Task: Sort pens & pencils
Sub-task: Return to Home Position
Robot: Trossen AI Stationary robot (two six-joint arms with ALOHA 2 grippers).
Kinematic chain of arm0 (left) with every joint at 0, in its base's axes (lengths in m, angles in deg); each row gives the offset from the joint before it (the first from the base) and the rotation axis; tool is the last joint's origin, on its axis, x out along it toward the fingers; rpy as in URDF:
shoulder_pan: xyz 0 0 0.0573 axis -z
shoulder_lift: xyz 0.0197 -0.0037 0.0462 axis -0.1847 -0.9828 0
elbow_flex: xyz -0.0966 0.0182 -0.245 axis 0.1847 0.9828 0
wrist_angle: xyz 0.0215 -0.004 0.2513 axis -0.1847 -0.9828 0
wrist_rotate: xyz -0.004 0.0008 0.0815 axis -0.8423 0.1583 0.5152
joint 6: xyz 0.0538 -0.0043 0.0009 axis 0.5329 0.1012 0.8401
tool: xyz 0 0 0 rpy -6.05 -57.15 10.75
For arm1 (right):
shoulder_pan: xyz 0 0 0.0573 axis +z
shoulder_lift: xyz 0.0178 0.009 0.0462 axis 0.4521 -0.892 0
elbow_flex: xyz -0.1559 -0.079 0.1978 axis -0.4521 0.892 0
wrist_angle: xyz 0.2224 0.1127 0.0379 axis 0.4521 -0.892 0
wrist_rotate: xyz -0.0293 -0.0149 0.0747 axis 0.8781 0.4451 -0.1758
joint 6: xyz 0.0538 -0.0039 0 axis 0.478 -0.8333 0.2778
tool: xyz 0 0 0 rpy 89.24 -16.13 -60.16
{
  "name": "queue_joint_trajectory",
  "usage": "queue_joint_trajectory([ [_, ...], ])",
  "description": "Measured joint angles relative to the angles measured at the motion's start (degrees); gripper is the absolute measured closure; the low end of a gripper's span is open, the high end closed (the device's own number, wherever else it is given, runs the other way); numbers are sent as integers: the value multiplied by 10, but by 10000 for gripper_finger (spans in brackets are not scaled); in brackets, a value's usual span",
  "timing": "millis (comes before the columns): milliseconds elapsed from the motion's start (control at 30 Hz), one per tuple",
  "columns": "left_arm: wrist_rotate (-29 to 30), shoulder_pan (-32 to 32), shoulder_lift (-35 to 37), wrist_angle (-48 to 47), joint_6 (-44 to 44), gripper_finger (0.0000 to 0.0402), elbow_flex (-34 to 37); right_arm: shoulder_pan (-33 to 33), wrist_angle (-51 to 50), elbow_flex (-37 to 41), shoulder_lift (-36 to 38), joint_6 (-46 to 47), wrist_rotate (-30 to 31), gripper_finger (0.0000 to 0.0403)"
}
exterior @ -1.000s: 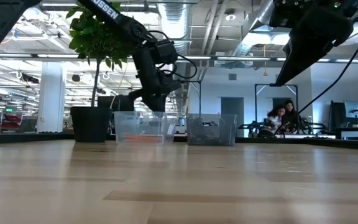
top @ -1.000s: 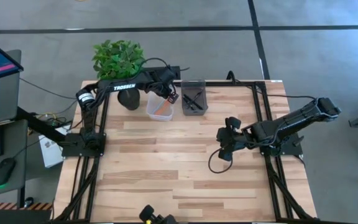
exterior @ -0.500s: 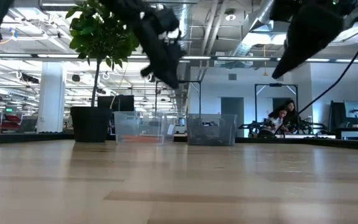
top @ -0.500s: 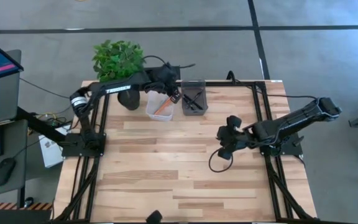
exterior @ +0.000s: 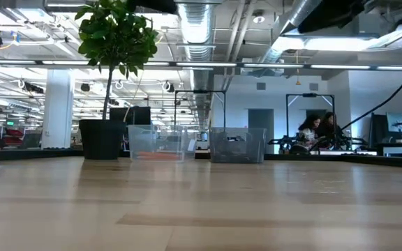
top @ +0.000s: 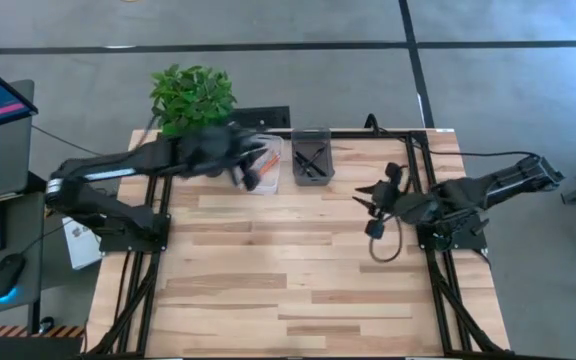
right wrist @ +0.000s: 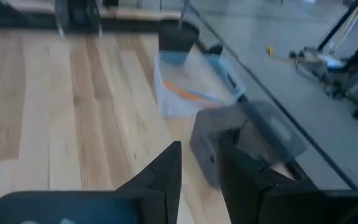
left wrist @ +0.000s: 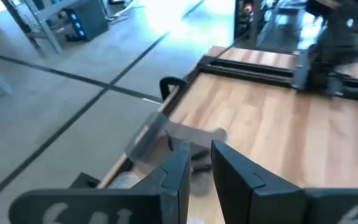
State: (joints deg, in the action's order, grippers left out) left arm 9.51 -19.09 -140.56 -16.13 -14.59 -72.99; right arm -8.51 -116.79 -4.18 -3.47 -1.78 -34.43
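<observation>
The table [top: 298, 270] lies broadly bare. At its far edge, two bins — pencils [top: 265, 160] in the clear one, pens [top: 311, 160] in the grey. Left gripper [top: 251, 176], fingers narrowly apart, empty, beside them; right gripper [top: 372, 198] likewise, mid-table.

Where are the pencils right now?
In the high view the pencils lie in the clear bin at the table's far edge, between the potted plant and the grey bin holding the pens.
</observation>
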Motion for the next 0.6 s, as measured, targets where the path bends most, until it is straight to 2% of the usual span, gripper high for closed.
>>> queue_joint_trajectory([
  [133, 28, 57, 118, 31, -30, 345, 124, 0, 37, 28, 65, -42, 1, 280],
  [267, 60, 116, 248, 115, -34, 345, 278, -1, 89, 92, 145, -71, 0, 280],
  [400, 47, 157, 362, 181, -16, 345, 414, 0, 131, 171, 225, -94, -2, 280],
  [600, 53, 182, 498, 228, -9, 345, 555, -1, 186, 270, 346, -109, -3, 280],
])
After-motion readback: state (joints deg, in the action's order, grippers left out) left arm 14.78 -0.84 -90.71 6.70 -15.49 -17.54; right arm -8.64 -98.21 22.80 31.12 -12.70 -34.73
